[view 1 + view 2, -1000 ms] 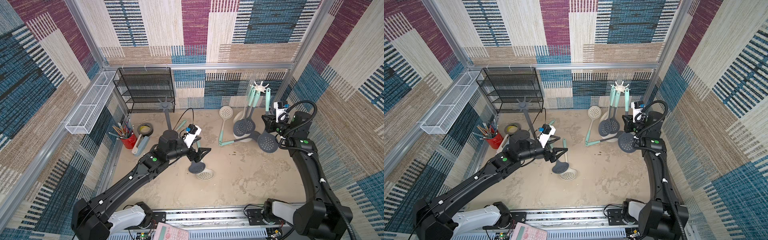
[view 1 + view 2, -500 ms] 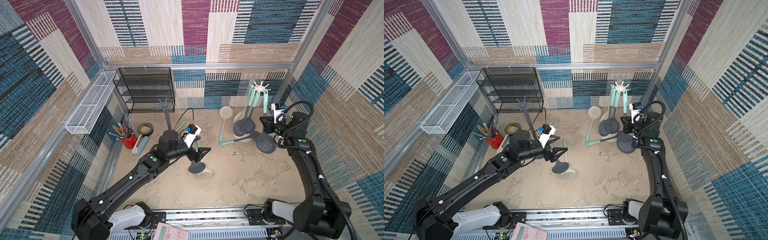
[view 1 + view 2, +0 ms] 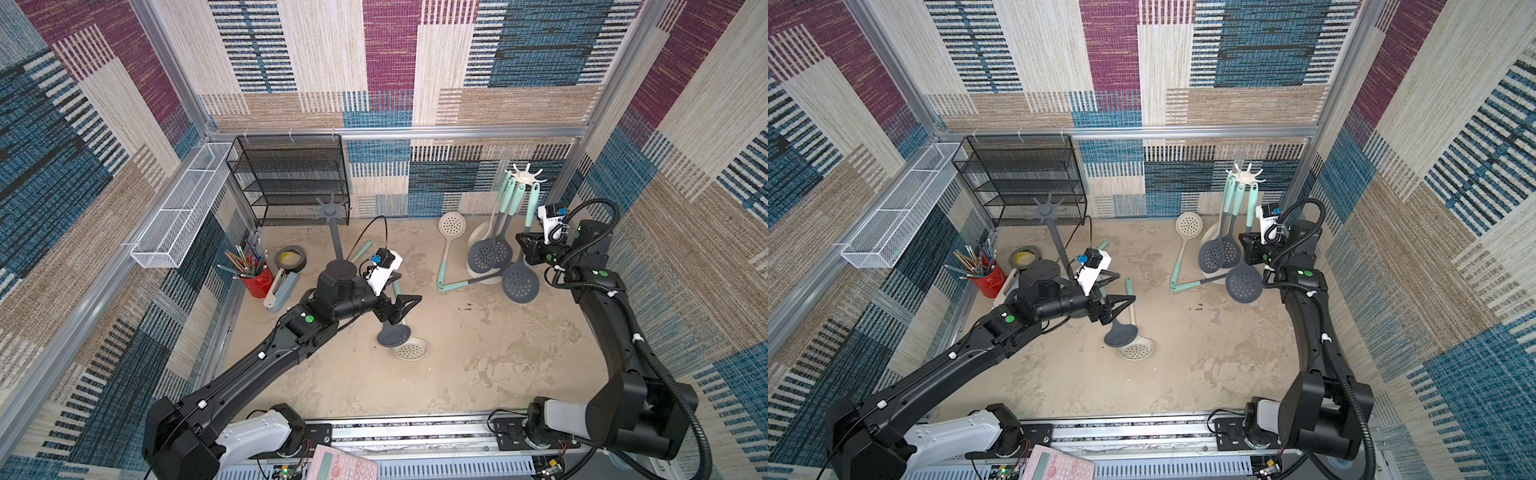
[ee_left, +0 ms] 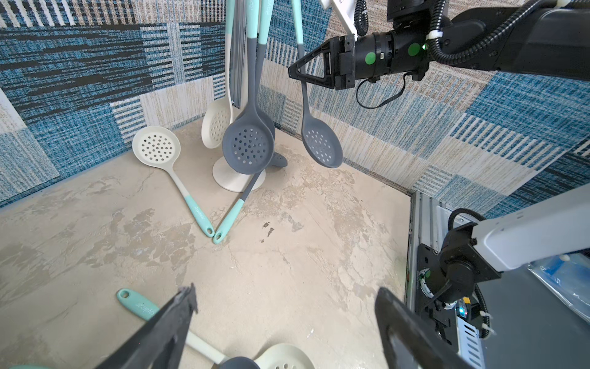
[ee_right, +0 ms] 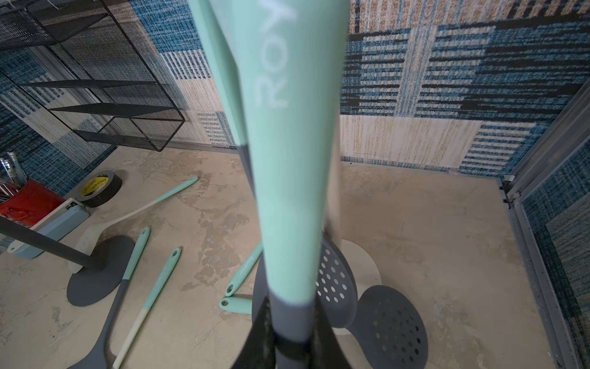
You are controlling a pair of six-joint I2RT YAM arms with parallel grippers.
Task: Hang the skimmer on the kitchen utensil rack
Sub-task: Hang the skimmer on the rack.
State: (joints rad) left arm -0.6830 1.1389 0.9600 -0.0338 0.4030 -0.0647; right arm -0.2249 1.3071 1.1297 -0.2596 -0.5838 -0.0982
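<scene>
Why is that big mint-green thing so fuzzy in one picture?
Right wrist view: the skimmer handle sits almost against the lens, out of focus; the floor behind is sharp. Left wrist view: crisp. Both top views: sharp, evenly lit.

I am logging a beige mottled tabletop [image 3: 498, 365]. Hanging at the back: black wire-mesh shelf unit [image 3: 291, 183]. Standing on the tabletop: red pencil cup [image 3: 258, 283], grey star-topped utensil stand [image 3: 336, 237], white utensil rack [image 4: 228, 179]. Lying on it: black tape roll [image 3: 291, 258], pale-blue stapler [image 3: 284, 289], cream perforated skimmer [image 3: 447, 251] and grey perforated skimmer [image 3: 465, 283], their mint handle ends just beside each other near the rack. A second grey skimmer [image 3: 393, 334] and second cream skimmer [image 3: 411, 349] are lying mid-table, heads overlapping.
</scene>
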